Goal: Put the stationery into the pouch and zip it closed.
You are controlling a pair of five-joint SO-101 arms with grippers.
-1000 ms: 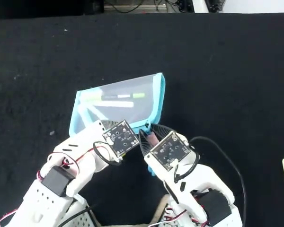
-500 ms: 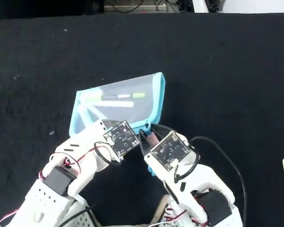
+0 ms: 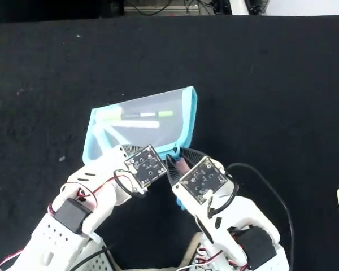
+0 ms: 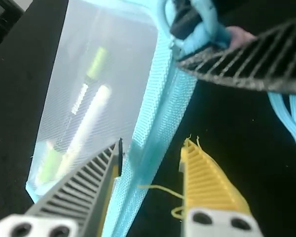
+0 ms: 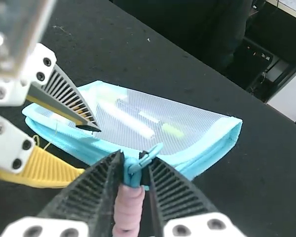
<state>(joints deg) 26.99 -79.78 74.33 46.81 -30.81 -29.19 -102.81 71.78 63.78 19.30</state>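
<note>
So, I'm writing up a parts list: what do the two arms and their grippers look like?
Both arms are white plastic with a square black board at the wrist. The left arm carries red and white wires; the left gripper has one grey and one yellow ribbed finger. The right arm has a black cable; the right gripper is black, ribbed.
</note>
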